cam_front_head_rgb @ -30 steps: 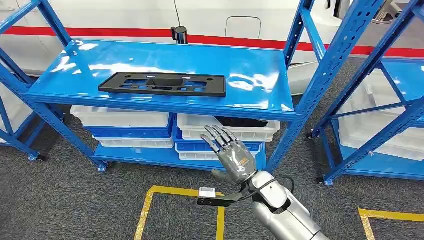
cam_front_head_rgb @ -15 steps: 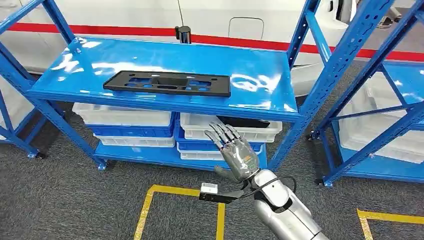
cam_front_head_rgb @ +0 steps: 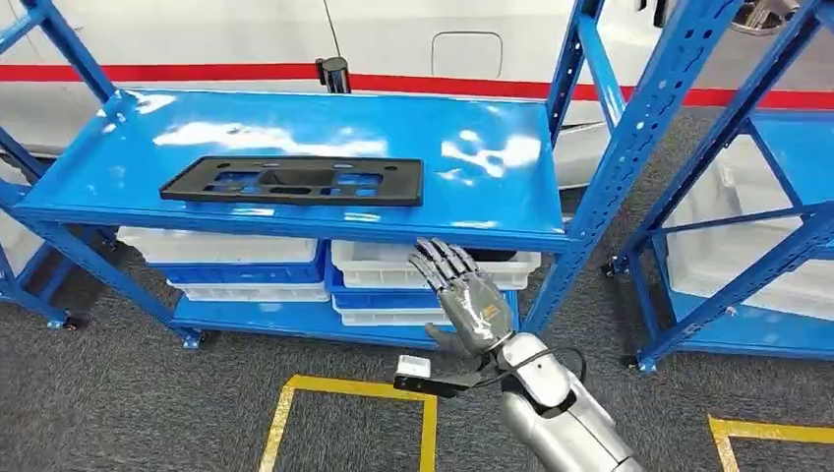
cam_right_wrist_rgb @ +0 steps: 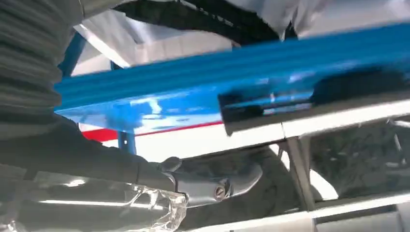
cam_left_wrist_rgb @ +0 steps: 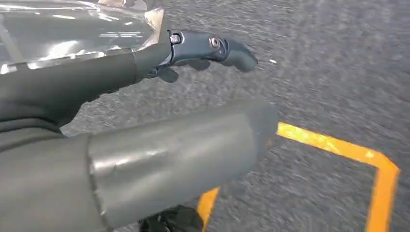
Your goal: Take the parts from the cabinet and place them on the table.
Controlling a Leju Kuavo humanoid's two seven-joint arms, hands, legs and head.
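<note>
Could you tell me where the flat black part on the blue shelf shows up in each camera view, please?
Head view: black part lies flat on the top shelf, left of centre.
Left wrist view: not in it.
Right wrist view: a blurred dark strip at the shelf's edge.
Shared landmark: the blue shelf edge.

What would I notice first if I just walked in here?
Probably the bright blue shelf rack with a long black plastic part lying flat on its upper shelf. In front of it, the robot's silver right hand is raised with its fingers spread, holding nothing. White bins sit on the lower shelf.
</note>
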